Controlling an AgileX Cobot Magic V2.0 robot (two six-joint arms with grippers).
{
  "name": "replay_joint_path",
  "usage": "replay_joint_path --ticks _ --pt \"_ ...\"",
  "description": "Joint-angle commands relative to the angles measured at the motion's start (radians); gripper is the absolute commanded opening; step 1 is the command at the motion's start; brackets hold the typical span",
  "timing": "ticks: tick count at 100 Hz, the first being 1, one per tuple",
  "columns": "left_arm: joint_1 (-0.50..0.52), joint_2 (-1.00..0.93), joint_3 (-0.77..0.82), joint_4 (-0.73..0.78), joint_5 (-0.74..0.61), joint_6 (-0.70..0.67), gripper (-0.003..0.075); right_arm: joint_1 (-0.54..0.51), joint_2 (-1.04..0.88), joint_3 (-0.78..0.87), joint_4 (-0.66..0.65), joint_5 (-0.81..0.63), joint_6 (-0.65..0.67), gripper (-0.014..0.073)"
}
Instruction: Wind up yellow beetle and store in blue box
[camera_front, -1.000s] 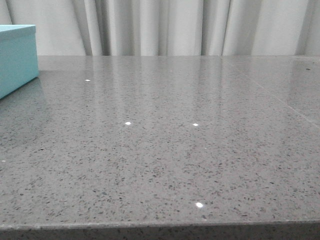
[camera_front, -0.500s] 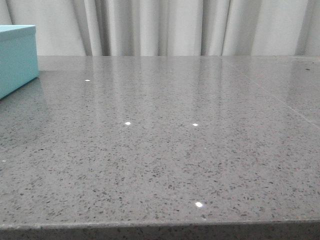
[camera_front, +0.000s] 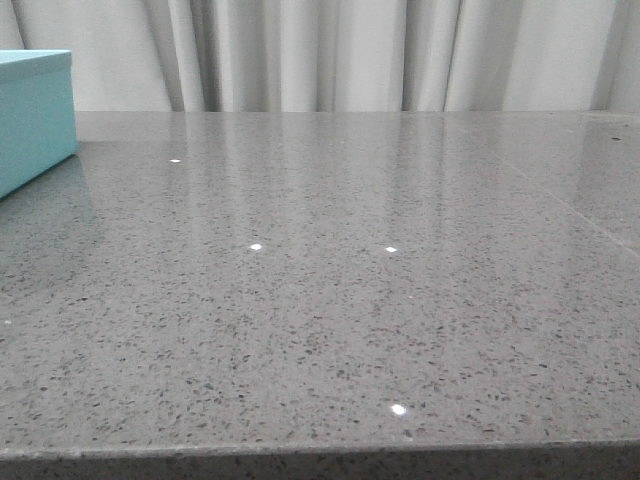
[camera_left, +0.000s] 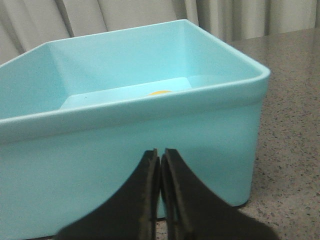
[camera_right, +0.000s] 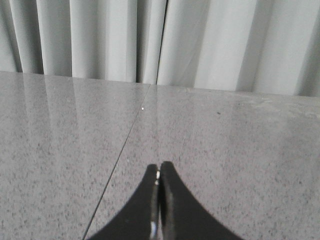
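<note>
Both claws pressed together, a sliver of yellow inside the blue box

Seen from the front: only a corner of the blue box (camera_front: 35, 115) at the far left edge of the grey speckled table (camera_front: 340, 300), pale curtains (camera_front: 330, 55) hanging behind. Neither arm visible there.

From the left wrist: left claw (camera_left: 160, 155) with fingertips pressed together, holding nothing, close in front of the box's near wall (camera_left: 130, 165). Box open at the top, rim rounded and slightly overhanging. Deep inside on the floor, a small yellow patch (camera_left: 160, 92), most likely the yellow beetle, mostly hidden behind the near rim; shape too cut off to confirm.

From the right wrist: right claw (camera_right: 159, 167) also pressed together and holding nothing, above bare table with a thin seam line (camera_right: 122, 150) running across, curtains beyond
</note>
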Motion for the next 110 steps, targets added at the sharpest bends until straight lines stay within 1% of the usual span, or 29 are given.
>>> replay_joint_path --ticks 1,16,41,110 --pt "-0.005 -0.035 0.008 -0.004 -0.087 -0.012 -0.0018 -0.006 -0.026 0.008 0.000 -0.091 -0.006 -0.0068" --pt "-0.005 -0.034 0.008 -0.004 -0.086 -0.012 -0.0018 -0.006 -0.036 0.067 0.000 -0.114 0.017 -0.0068" --pt "-0.005 -0.034 0.008 -0.004 -0.086 -0.012 -0.0018 -0.006 -0.036 0.066 0.000 -0.085 0.034 -0.0068" --pt "-0.005 -0.034 0.008 -0.004 -0.086 -0.012 -0.0018 -0.006 -0.036 0.066 0.000 -0.085 0.034 -0.0068"
